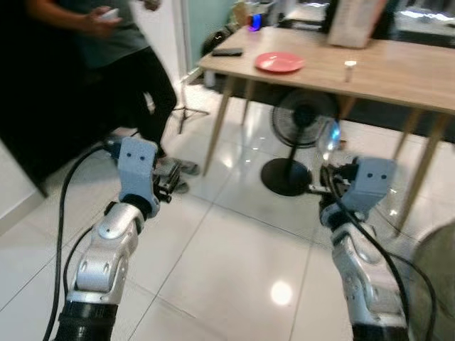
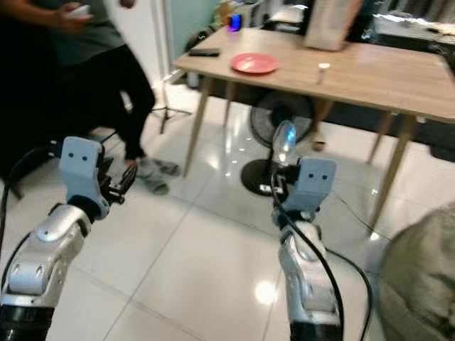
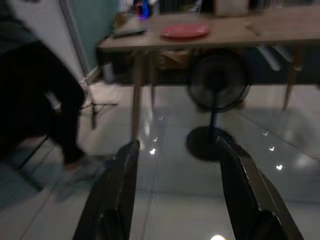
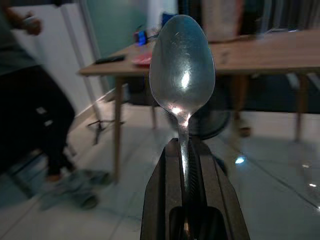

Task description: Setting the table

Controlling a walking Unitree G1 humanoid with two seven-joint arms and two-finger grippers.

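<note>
A long light-wood counter (image 1: 398,71) on 4 slanted legs stands at the far side of the glossy white tiled floor (image 1: 234,263), well apart from the robot. A person in dark trousers (image 1: 146,92) sits far left, beside the counter's left end. Under the counter sits a black pedestal fan (image 1: 302,124). On the counter top lie a flat round red plate (image 1: 279,62) toward the left end, a dark flat rectangular object (image 1: 227,51) to the plate's left, and a small pale item (image 1: 349,66) to its right, too blurred to identify.

The right gripper (image 4: 184,165) has its jaws closed tight on the handle of a shiny metal spoon (image 4: 182,70), bowl standing upright above the jaws, long axis running straight up from them. The left gripper (image 3: 175,175) is raised at the near left, its 2 jaws spread wide with nothing between them.

The place setting lies ahead and slightly left of the spoon: the plate is far beyond the jaws and higher than them. The right arm carries the spoon, so the approach likely means walking forward, then tipping the spoon flat beside the plate.
</note>
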